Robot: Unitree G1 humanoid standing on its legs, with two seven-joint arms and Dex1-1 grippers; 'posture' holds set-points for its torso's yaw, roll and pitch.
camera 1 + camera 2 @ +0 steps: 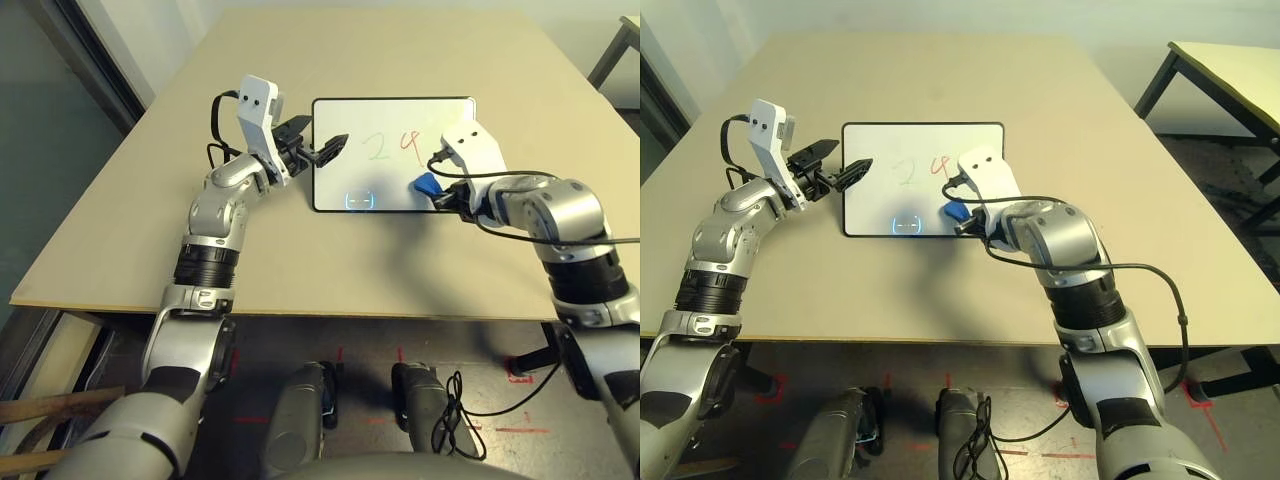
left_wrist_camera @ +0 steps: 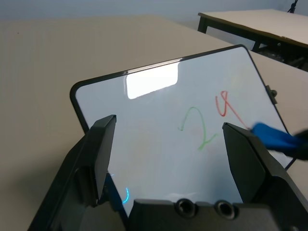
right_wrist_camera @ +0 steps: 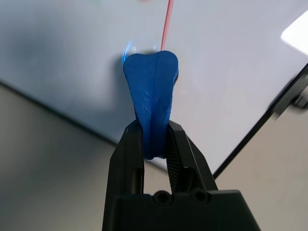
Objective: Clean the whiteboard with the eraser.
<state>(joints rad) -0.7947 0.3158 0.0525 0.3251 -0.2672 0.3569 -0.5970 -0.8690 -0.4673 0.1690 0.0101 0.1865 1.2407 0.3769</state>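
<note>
Starting at the left of the scene, the left gripper (image 1: pixel 318 152) hangs level over the short left edge of the whiteboard (image 1: pixel 390 118), its two black fingers (image 2: pixel 101 154) spread wide with nothing between them and clear of the frame. The whiteboard lies flat on the tan table (image 1: pixel 150 240), near the middle, and looks light, stiff and glossy, so I judge it would slide easily under a sideways rub; steadying it at the thin black frame on that left edge seems the sensible hold, since the white face is slick. Moving right across the board, a pale blue light is reflected by the near edge; then come a green mark that reads as "2" (image 1: pixel 377 147) and a red one that looks like "4" or "9" (image 1: pixel 410 146). No brand or printed label can be made out. Further right, the eraser (image 3: pixel 151 91) is a small bright blue block, clamped narrow-side at its tail end between the right gripper (image 3: pixel 155 139) fingers, which are pinched tight on it. Its free end points down at the near right part of the board, just below the red stroke; whether it touches the surface I cannot tell. The block looks light and slightly soft, with a waisted shape that gives the fingers a natural seat, though I judge a hard sideways push could twist it in so short a grip.
</note>
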